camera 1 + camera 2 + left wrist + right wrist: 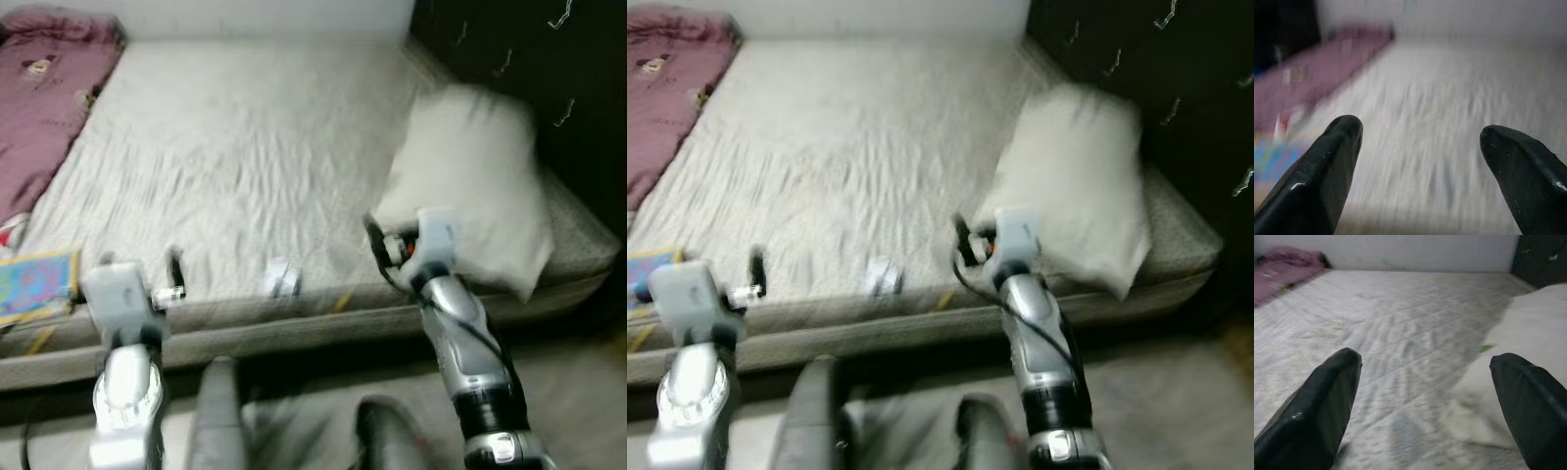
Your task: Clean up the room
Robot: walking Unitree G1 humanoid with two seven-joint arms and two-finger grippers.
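I've got both grippers spread wide over the bed (225,147): left gripper (1420,161) holding nothing, right gripper (1425,396) beside pillow (470,186).

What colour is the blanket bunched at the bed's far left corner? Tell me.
Dusty pink blanket, clearest in the left eye view.

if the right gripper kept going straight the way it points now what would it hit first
Probably the white pillow. The right gripper is open and well above the mattress, with the pillow's edge just ahead between its fingers. Blur makes depth unclear.
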